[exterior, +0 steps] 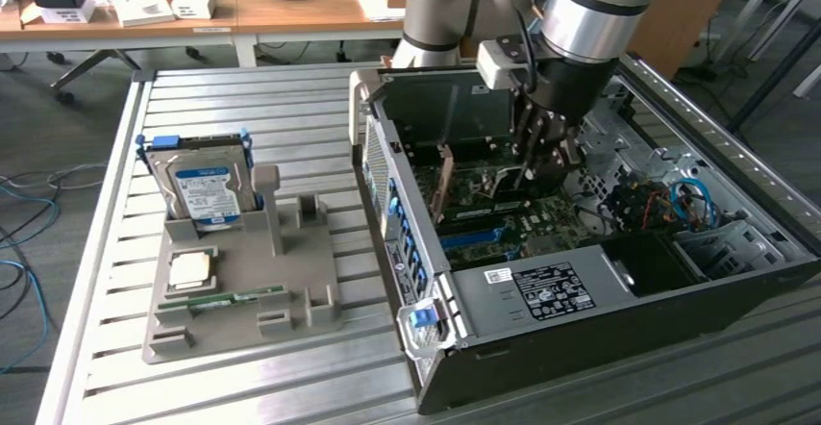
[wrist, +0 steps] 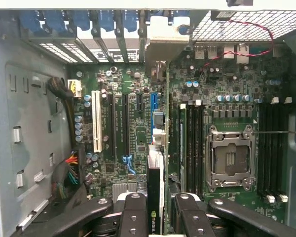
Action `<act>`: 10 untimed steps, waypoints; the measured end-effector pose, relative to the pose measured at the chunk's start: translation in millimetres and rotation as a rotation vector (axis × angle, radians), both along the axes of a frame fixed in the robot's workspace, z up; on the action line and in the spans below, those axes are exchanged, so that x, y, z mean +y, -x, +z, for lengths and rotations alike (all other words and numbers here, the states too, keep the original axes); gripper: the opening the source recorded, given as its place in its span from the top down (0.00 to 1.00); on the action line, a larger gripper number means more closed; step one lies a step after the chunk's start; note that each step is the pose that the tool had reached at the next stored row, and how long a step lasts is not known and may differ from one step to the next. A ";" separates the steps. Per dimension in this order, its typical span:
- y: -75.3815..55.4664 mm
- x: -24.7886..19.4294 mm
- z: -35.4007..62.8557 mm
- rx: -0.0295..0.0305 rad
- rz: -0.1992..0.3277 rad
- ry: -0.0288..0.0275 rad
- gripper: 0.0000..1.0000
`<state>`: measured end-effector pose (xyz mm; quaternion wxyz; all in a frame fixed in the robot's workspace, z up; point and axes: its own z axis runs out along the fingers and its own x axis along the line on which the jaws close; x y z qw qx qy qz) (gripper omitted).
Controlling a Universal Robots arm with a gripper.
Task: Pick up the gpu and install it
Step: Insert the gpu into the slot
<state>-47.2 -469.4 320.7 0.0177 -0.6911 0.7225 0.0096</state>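
On the exterior view's left, a grey holder (exterior: 302,324) sits on the slatted metal surface (exterior: 192,98), carrying a hard drive (exterior: 206,189) stood on end and a green memory stick (exterior: 237,299) lying flat. To the right stands the open computer case (exterior: 513,367), and the end effector (exterior: 539,151) reaches down into it. The wrist view looks onto the motherboard (wrist: 133,89). There the gpu (wrist: 154,187) is pinched edge-on between the two dark fingers (wrist: 133,212), with its silver bracket (wrist: 163,34) towards the case's rear wall. It lines up just beside a blue expansion slot (wrist: 153,101); whether its connector edge has met a slot cannot be told. The card looks light and stiff but delicate: a thin board with a dark cover that would probably flex or crack under a sideways load. The sound hold, I judge, is the one shown, on the flat faces near the upper edge, clear of the connector edge and the bracket.
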 end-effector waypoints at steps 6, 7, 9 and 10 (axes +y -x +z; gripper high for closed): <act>0.5 -4.4 0.0 0.0000 0.000 -0.0001 0.74; 0.5 -4.4 0.0 0.0000 0.000 -0.0001 0.74; 0.4 -4.5 0.0 0.0000 0.000 -0.0001 0.74; 0.4 -4.5 -0.1 0.0000 0.000 0.0000 0.74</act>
